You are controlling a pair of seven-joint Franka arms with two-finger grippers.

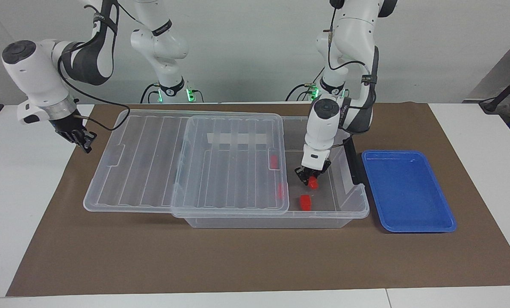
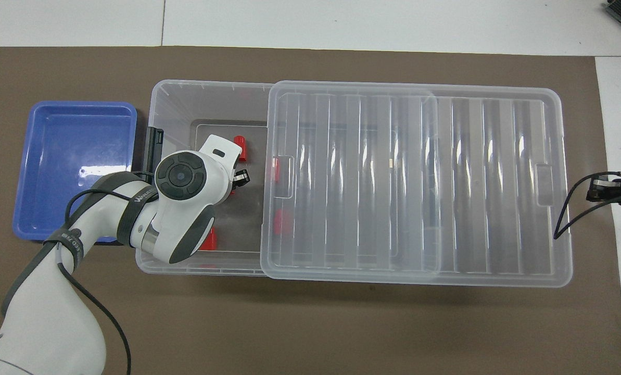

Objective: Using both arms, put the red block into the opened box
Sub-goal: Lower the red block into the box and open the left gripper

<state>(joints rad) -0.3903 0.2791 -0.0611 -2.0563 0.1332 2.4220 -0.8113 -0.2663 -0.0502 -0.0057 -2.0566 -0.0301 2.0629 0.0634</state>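
The clear box [image 1: 361,206] [image 2: 156,104] lies across the mat, its ribbed lid [image 1: 152,162] [image 2: 419,182] slid toward the right arm's end, which leaves the left arm's end uncovered. My left gripper [image 1: 310,176] [image 2: 236,178] reaches down into that uncovered part, shut on a red block [image 1: 313,183] held low over the box floor. In the overhead view the wrist hides the held block. Other red blocks lie in the box: two in the uncovered part [image 1: 305,202] [image 2: 239,147] [image 2: 210,240] and two under the lid [image 1: 274,161] [image 2: 280,221]. My right gripper [image 1: 82,139] [image 2: 600,188] hangs shut and empty just off the lid's end.
A blue tray [image 1: 408,192] [image 2: 76,166] stands beside the box at the left arm's end of the table. A dark grey latch [image 1: 353,164] [image 2: 153,148] sticks out from the box wall between them. Brown mat lies under everything, with white table around it.
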